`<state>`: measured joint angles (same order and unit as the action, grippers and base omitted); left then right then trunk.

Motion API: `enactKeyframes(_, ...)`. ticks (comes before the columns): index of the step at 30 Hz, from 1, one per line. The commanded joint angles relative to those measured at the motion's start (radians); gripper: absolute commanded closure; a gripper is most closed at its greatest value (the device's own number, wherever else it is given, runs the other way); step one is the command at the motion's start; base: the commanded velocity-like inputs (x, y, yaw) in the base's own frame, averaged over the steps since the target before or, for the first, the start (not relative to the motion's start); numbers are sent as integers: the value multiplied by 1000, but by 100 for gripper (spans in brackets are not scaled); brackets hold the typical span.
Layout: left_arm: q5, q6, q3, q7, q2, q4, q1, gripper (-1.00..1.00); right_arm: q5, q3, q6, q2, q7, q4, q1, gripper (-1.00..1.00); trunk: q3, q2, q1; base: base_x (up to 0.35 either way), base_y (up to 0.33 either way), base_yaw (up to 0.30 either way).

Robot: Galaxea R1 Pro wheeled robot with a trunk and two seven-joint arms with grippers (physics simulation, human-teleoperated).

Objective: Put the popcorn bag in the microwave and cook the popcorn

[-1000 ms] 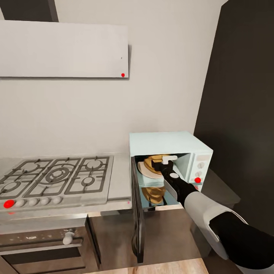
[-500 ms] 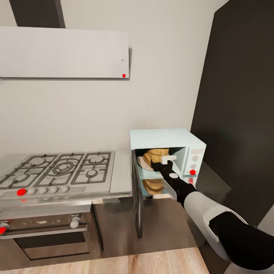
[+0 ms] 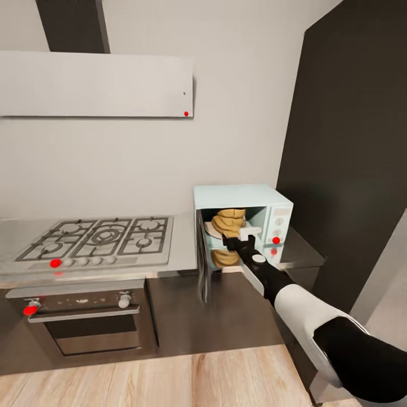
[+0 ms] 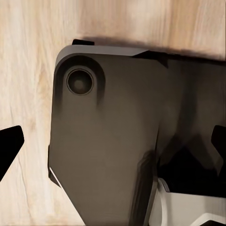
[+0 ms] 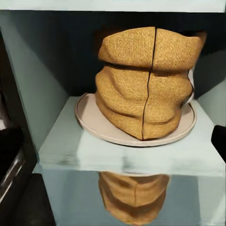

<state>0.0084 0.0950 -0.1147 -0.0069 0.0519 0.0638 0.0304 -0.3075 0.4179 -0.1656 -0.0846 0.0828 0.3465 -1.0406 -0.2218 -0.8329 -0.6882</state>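
Popcorn bag [image 5: 146, 82] standing upright on the round plate [image 5: 94, 122] inside the microwave [image 3: 240, 198], whose door [image 3: 202, 265] hangs open toward the hob side. The bag sits near the plate's middle, well inside the cavity, presumably so that the door can close past it. Right gripper [image 3: 242, 238] just in front of the opening, level with the bag; in the right wrist view a dark fingertip shows at each edge with the bag apart from both, so the fingers stand spread and hold nothing. Left gripper [image 4: 113, 141] points down at the wood floor [image 4: 28, 56] over a dark part of the robot's base, its fingertips wide apart and empty, seemingly parked out of the way. The microwave rests on a grey steel countertop [image 3: 183, 249] beside a gas hob [image 3: 96, 237], above an oven [image 3: 85, 316] and dark cabinets; a pale hood [image 3: 96, 85] hangs on the grey wall, and a tall dark panel [image 3: 350, 141] stands to the right
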Motion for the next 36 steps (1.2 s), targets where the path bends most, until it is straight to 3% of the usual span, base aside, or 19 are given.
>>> enactKeyframes(1, 1, 3, -6, -1, 0, -1, 1, -100, -8, 9, -2, 1, 4, 17, 8, -100, -1, -1, 0, -344, 0, 0)
enactKeyframes(4, 0, 3, -6, -1, 0, -1, 2, -100, -7, 9, 59, 49, 1, 226, 96, -100, -1, -1, 0, -344, 0, 0)
enactKeyframes(6, 0, 3, -6, -1, 0, 0, 2, -100, -8, 8, 163, 97, 4, 406, 170, -100, -1, -1, 0, -344, 0, 0)
enactKeyframes(10, -3, 1, 2, -1, 0, 3, 12, -100, -8, -3, 348, 227, 37, 880, 399, -100, -1, -1, 0, -344, 0, 0)
enactKeyframes(14, -8, 0, 4, -1, 0, 4, 19, -100, -9, -5, 409, 327, 129, 1128, 562, -100, -1, -1, 0, -344, 0, 0)
enactKeyframes(16, -9, 1, 5, -1, 0, 5, 28, -100, -9, -13, 406, 384, 141, 1212, 685, -100, -1, -1, 0, -342, 0, 0)
enactKeyframes(19, -9, 11, 5, -2, 0, 31, 50, -100, -10, -45, 396, 408, 133, 1232, 791, -100, -1, -1, 0, -184, 0, 0)
enactKeyframes(20, -9, 19, 8, -2, 1, 86, 65, -100, -10, -70, 378, 414, 124, 1237, 865, -100, -1, -1, 0, -45, 0, 0)
enactKeyframes(22, -11, 23, 12, 2, 20, 218, 74, -100, -10, -107, 325, 417, 99, 1239, 947, -100, -1, -1, 0, -18, 0, 0)
enactKeyframes(24, -13, 24, 13, 4, 45, 368, 77, -100, -11, -125, 287, 417, 79, 1235, 980, -100, -1, -1, 0, -5, 0, 0)
enactKeyframes(26, -9, 18, 13, 4, 62, 619, 83, -100, -10, -135, 275, 418, 71, 1228, 1015, -100, -1, -1, 0, -1, 0, 0)
enactKeyframes(29, -6, 13, 13, 5, 72, 766, 113, -100, -10, -137, 265, 419, 70, 1195, 1030, -100, -1, -1, 0, 0, 0, 0)
enactKeyframes(33, -6, 9, 12, 5, 77, 820, 271, -100, -8, -137, 247, 420, 66, 1160, 1078, -100, -1, -1, 0, 0, 0, 0)
enactKeyframes(36, -5, 8, 12, 7, 79, 827, 417, -100, 15, -138, 137, 421, 64, 1153, 1181, -100, -1, -1, 0, 0, 0, 0)
